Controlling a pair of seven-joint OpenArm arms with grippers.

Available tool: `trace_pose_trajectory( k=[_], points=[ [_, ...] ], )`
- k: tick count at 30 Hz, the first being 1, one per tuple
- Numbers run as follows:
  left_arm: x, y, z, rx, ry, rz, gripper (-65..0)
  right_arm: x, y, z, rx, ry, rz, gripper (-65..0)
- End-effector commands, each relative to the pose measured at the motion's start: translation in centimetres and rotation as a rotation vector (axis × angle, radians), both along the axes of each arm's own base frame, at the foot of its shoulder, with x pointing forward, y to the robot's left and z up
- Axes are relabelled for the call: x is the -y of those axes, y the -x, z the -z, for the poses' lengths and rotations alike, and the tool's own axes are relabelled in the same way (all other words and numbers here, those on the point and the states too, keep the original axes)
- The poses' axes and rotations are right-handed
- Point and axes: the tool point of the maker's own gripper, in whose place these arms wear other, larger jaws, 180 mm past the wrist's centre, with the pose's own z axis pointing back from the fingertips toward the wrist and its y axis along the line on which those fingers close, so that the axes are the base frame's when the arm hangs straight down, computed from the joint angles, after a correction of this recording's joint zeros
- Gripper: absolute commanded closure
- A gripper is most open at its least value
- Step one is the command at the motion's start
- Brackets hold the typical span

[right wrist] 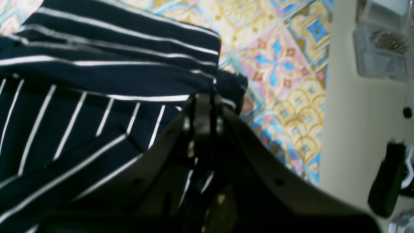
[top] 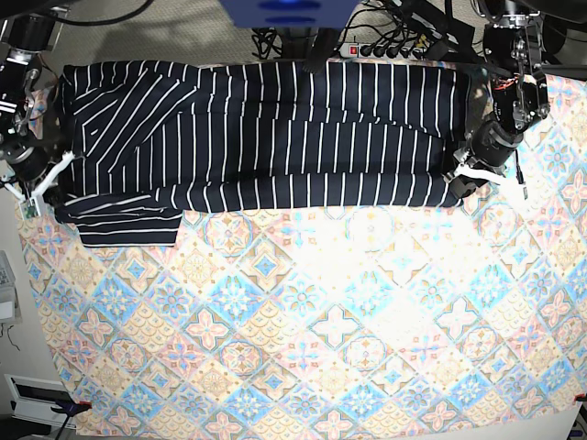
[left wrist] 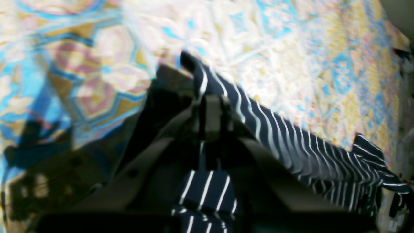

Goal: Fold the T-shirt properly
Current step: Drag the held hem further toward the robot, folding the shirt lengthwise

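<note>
two hands, left hand (left wrist: 212, 106) and right hand (right wrist: 203, 106), pinch the striped, soft, creased t-shirt (top: 266, 137).

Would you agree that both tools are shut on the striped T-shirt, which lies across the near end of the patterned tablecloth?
Yes: the T-shirt lies across the near end of the tablecloth, as the base view shows. Both the left tool and right tool are indeed shut on it.

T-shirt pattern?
The T-shirt is dark navy with thin, evenly spaced white stripes. It shows best in the base view.
</note>
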Motion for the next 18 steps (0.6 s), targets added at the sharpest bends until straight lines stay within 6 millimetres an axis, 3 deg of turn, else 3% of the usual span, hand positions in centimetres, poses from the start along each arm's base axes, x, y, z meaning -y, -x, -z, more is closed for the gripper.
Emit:
trace_pose_trajectory(
  k=[1, 4, 11, 18],
  points=[
    [-0.5, -0.7, -1.3, 0.045, -0.018, 0.003, 0.0, 1.1, -0.7, -1.9, 0.049, 0.026, -0.002, -0.2],
    [-0.6, -0.1, -0.9, 0.027, -0.023, 0.007, 0.0, 0.5, 0.1, -1.3, 0.020, 0.010, -0.042, -0.2],
    [-0.8, 1.2, -0.1, -0.009, -0.029, 0.012, 0.0, 1.4, 1.8, -1.1, -0.004, 0.012, -0.025, -0.2],
    [-0.7, 1.8, 0.5, -0.029, -0.030, 0.016, 0.0, 1.3, 2.2, -0.7, -0.018, 0.009, -0.029, -0.2]
  ],
)
